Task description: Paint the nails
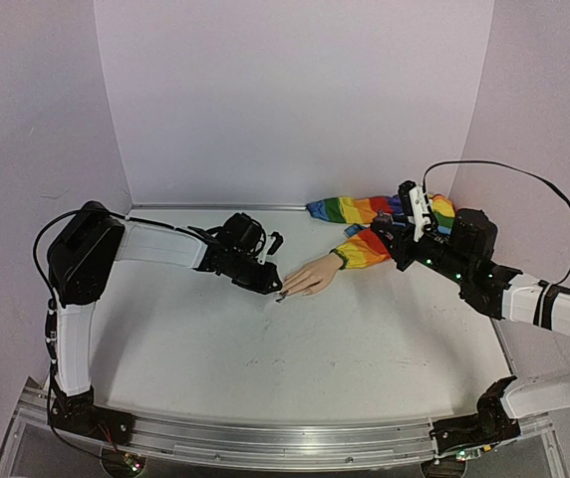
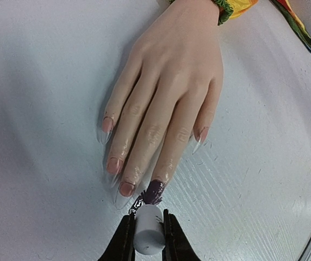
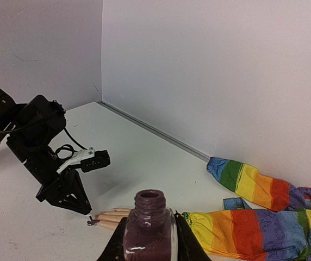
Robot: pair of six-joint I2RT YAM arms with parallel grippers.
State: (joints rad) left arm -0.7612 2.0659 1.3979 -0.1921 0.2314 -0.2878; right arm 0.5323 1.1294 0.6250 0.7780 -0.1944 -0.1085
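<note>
Nails (image 2: 126,188) are shown at the fingertips of the pale mannequin hand (image 2: 172,81), which is laid palm-down on the white table (image 2: 47,109) with its fingers spread and pointed toward the left wrist camera. One dark nail (image 2: 154,192) is coated purple, while the others are seen bare and glossy, long and clear-tipped. Right at that painted tip a small brush (image 2: 139,204) is presented. Its white cap (image 2: 148,234) is clamped by the left gripper (image 2: 147,217), jaws pressed in on both sides. Whether the bristles are actually touching the nail or are held just beside it cannot quite be told from this angle. From overhead, the hand is found near the middle of the table, its wrist tucked into a rainbow-striped sleeve (image 1: 365,214) that is trailed off toward the back right. Over there, the right gripper (image 3: 150,242) is closed tight around a small polish bottle (image 3: 149,217). The bottle is held upright near the sleeve, neck uncapped, dark purple liquid seen through the glass. Pale walls (image 1: 295,100) are set around the table on three sides.
</note>
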